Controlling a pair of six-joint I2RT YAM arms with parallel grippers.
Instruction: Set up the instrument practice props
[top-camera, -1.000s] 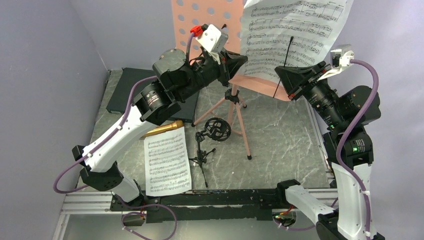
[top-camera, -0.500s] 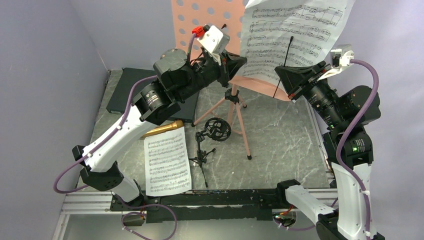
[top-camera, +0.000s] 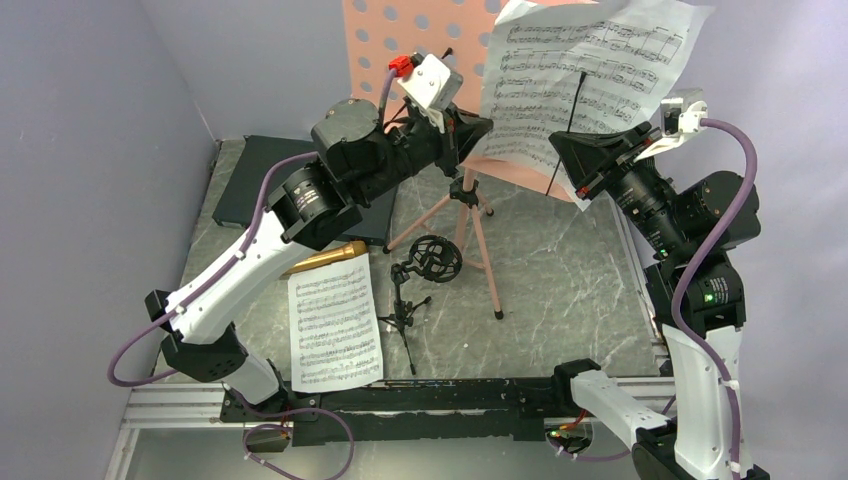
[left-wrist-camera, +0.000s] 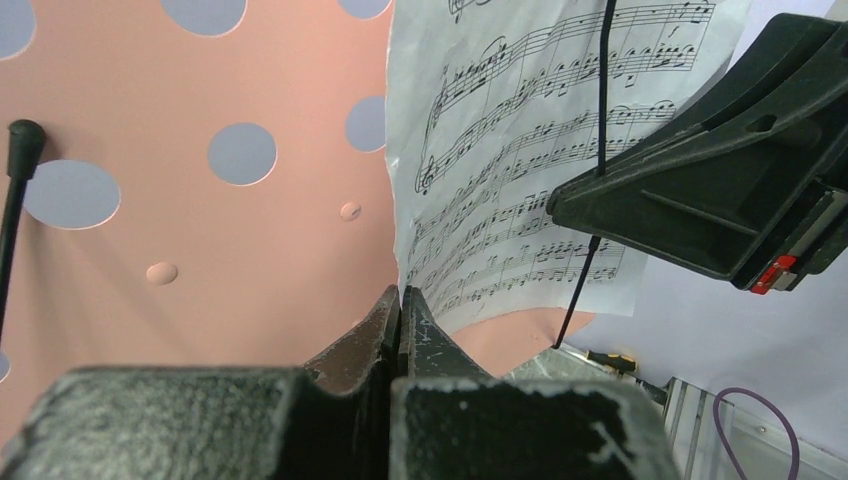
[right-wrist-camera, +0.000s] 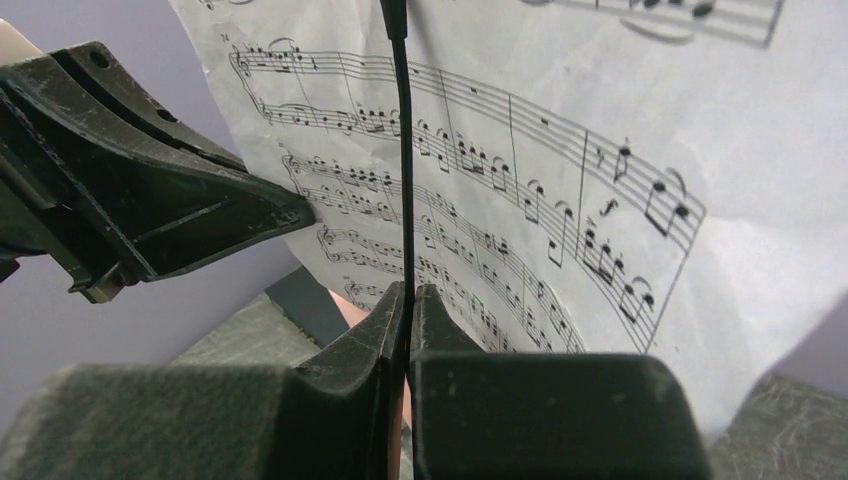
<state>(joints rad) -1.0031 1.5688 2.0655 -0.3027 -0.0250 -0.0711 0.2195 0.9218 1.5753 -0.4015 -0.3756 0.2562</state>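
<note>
The pink perforated music stand (top-camera: 385, 35) stands on its tripod (top-camera: 470, 215) at the back. A sheet-music page (top-camera: 585, 70) leans on its right half. My left gripper (top-camera: 484, 124) is shut on that page's lower left edge, as the left wrist view (left-wrist-camera: 400, 292) shows. My right gripper (top-camera: 562, 150) is shut on the stand's thin black retainer wire (right-wrist-camera: 403, 150), which crosses the page (right-wrist-camera: 560, 150). The second page (top-camera: 335, 320) lies flat at the front left. The gold microphone (top-camera: 326, 257) lies beside it. The black ring-mount mic stand (top-camera: 425, 265) stands in the middle.
A flat black box (top-camera: 255, 180) lies at the back left, partly under my left arm. Purple walls close in the left and back. A metal rail (top-camera: 400, 395) runs along the near edge. A screwdriver (left-wrist-camera: 610, 358) lies at the right edge.
The held page has shifted slightly down on the stand, and its top edge has tilted. My left gripper sank slightly with it. My right gripper has stayed put.
</note>
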